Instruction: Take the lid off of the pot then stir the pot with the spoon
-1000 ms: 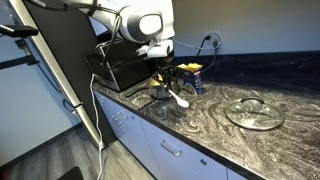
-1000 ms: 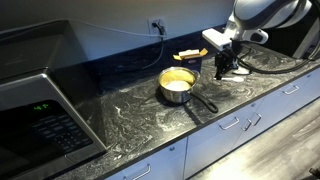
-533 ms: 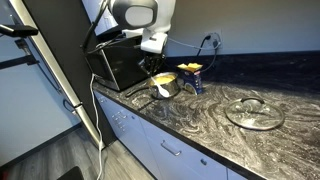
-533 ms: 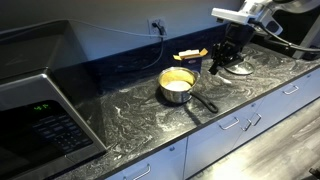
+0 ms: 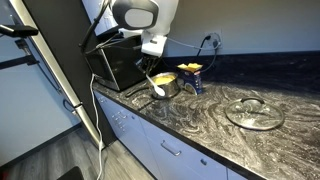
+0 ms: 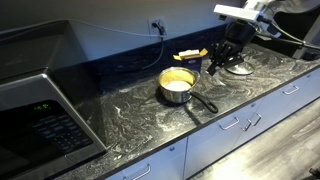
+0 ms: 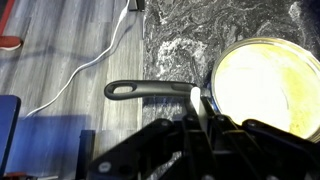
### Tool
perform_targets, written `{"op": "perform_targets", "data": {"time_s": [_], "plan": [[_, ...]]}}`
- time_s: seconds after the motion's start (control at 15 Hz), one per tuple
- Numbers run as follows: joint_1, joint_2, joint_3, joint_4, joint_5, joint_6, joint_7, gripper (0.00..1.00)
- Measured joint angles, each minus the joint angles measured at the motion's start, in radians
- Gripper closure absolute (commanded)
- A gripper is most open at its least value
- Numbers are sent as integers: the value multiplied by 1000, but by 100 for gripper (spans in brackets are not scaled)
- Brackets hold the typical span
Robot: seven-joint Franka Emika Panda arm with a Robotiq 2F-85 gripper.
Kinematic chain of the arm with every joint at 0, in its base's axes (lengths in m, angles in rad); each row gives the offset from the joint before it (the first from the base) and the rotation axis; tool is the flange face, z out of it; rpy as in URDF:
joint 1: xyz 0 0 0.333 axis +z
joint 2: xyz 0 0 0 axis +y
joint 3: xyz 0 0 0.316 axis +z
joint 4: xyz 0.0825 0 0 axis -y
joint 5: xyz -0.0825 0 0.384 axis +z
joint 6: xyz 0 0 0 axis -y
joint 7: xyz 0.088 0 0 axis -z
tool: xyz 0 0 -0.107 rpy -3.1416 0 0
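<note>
The steel pot (image 5: 166, 86) with yellow contents stands uncovered on the dark marbled counter, also seen from the far side as the pot (image 6: 178, 84) with its black handle (image 6: 205, 103). My gripper (image 5: 152, 70) hangs above it, shut on the white spoon (image 5: 158, 89), whose bowl points down near the pot's rim. In the wrist view the spoon (image 7: 196, 101) sticks out between the shut fingers of the gripper (image 7: 197, 125), over the spot where the handle (image 7: 150, 90) meets the pot (image 7: 262, 85). The glass lid (image 5: 255, 112) lies flat on the counter, apart from the pot.
A big black appliance (image 5: 118, 66) stands behind the pot; it fills the near corner in an exterior view (image 6: 40, 112). A dark blue box (image 6: 190, 55) lies by the wall below an outlet (image 6: 157, 25). A white cable (image 7: 92, 64) runs over the floor past the counter edge.
The gripper has raised the spoon it already held and moved it sideways. Pot and lid have not moved.
</note>
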Motion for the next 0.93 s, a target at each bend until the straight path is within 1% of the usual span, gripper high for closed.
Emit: {"op": "perform_targets", "data": {"time_s": [0.33,0.53,0.73,0.93], "plan": [[-2,15,-5,9,266,0,0,97],[2,18,-5,20,404,16,-15,97],[16,41,-2,46,521,76,-82,97],[41,103,5,100,611,150,-147,97]]}}
